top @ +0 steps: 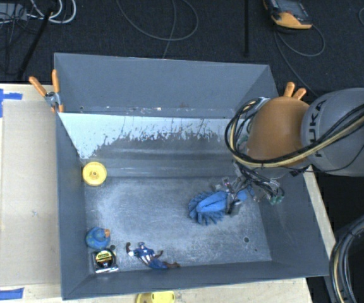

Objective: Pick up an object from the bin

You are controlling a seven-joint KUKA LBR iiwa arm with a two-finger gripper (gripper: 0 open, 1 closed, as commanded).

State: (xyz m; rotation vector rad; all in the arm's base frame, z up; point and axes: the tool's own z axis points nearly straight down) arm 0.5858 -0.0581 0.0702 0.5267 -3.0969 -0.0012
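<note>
The arm (341, 131) reaches in over the bin's right rim, from up & right of the blue fringed thing (205, 208). Its big grey link sits outside the bin (163, 93), above-right of the blue fringed thing. The orange wrist cover (275, 131) is nearer to it, w/ black cables (230, 137) looped round the cover's left side. From the cover the wrist tips down & left into the bin, so the gripper (236, 198) sits low, at the blue fringed thing's right end. Gripper touches or overlaps that end. Metal parts & blue stuff run together there, so can't tell if it's apart, together or clamped on it. Can't tell if the thing is lifted either; it looks to lie on the floor.

Blue fringed thing: soft, floppy, bright blue, strands or lobes fanning out to its left, sort of glove/mop shape. It's on the bin floor, right of centre, near the foot of the right wall, apart from everything else.

Other bits, all well left of the blue fringed thing:
- yellow round disc (95, 173): up-left, near the foot of the back wall
- small blue round thing (97, 237): down-left
- yellow-black tape measure (105, 259): further down-left, just below the small blue round thing, touching or nearly
- small blue-white figure (145, 254): down-left, closest of the four to the blue fringed thing, by the front wall
</note>
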